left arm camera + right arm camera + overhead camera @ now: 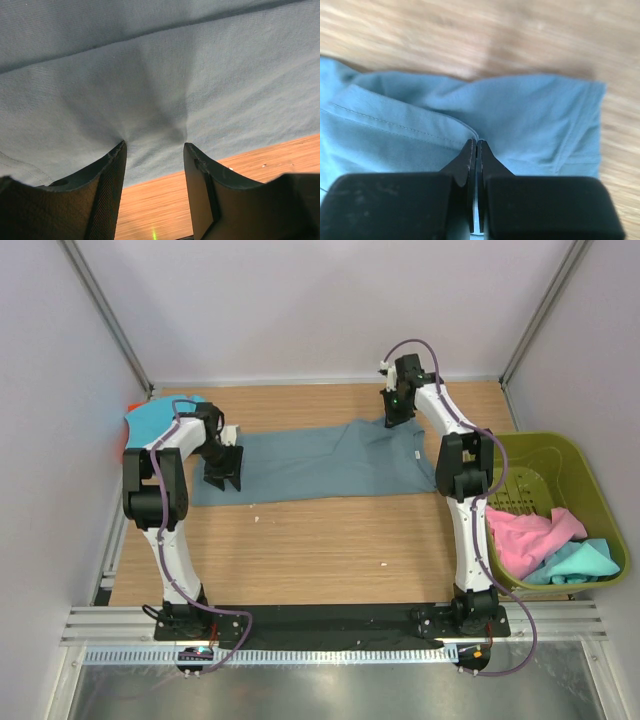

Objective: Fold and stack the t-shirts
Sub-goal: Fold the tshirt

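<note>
**A:** What's at the lower right?
**B:** The olive basket (592,468) holds a crumpled pink t-shirt (525,535) and a turquoise t-shirt (580,562).
**A:** And the blue-grey t-shirt (320,462)?
**B:** It's spread flat across mid-frame. The left gripper (155,146) rests on its left end, fingers half apart, with cloth lying flat between the tips.
**A:** Farther up?
**B:** At upper centre, the right gripper (477,143) is pinched tight on the shirt's far edge.

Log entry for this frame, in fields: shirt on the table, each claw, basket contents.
shirt on table: blue-grey shirt, spread out
left claw: open, tips on its left end
right claw: shut on its far edge
basket: pink shirt, turquoise shirt, crumpled
</note>
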Controlling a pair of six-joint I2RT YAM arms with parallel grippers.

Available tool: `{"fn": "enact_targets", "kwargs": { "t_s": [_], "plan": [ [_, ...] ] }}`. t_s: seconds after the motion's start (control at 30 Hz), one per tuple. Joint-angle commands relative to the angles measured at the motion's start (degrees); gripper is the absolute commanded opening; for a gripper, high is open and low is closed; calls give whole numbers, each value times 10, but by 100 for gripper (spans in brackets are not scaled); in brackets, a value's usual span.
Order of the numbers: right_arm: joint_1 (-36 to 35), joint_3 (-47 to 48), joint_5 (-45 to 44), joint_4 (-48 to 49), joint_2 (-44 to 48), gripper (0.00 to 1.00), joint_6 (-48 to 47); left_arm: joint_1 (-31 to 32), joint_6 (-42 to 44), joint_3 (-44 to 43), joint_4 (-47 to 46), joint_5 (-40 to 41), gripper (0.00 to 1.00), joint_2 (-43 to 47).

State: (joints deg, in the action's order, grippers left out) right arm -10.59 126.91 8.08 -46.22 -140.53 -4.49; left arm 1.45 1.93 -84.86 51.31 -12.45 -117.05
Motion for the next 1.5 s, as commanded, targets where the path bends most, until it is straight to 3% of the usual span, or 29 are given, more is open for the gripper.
{"fn": "enact_targets", "kwargs": {
  "t_s": [0.0,0.27,0.3,0.37,0.57,0.73,0.83,0.9,0.93,1.07,1.2,1.47],
  "plan": [
    [0,63,4,14,10,1,-15,7,4,8,-30,1,51,-39],
    [-1,94,-15,28,1,1,-25,7,2,-2,-25,-5,51,-47],
    [-3,95,-22,29,-3,8,-22,7,1,-4,-25,-4,51,-48],
    [-9,105,-38,32,-17,37,-20,7,2,-5,-24,-5,51,-47],
    [-25,142,-101,47,14,47,-2,8,3,15,-34,5,50,-13],
    [-24,74,-72,52,90,48,41,8,8,25,-50,-13,53,49],
    [-27,-22,-28,47,134,48,44,8,1,-13,-21,-68,70,60],
    [-27,-78,-10,36,144,49,44,8,1,-63,19,-101,97,48],
    [-26,-93,-9,33,149,50,44,8,0,-78,28,-121,100,43],
    [-27,-143,-5,39,152,64,68,9,4,-158,63,-115,100,3],
    [-26,-140,12,35,138,65,106,9,8,-218,96,-106,100,-42],
    [-13,-92,41,41,66,65,153,9,40,-162,84,-70,100,-42]
  ]
}}
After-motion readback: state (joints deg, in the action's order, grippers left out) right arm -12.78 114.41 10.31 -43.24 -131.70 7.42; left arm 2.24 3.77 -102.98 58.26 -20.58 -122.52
